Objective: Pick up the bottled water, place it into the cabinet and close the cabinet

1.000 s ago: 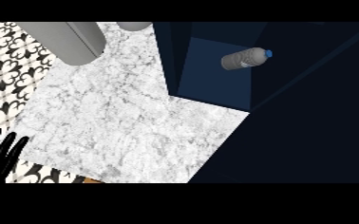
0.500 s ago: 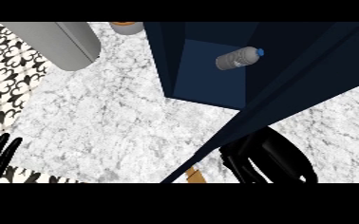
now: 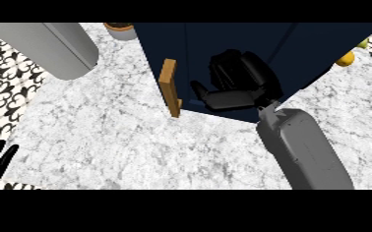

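Non-task items on the desk, head view

White-grey marbled desk point(image 3: 109, 142); grey cylinder point(image 3: 54, 46) standing at upper left; small pot point(image 3: 120, 29) with brown rim at top edge, beside it; yellow fruit point(image 3: 346, 58) at right edge; black-and-white patterned floor point(image 3: 16, 86) along the left.

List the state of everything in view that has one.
cabinet door: shut or nearly so, wooden handle facing out
right hand: fingers curled, pressed against the door
left hand: only fingertips show at left edge
bottled water: not visible
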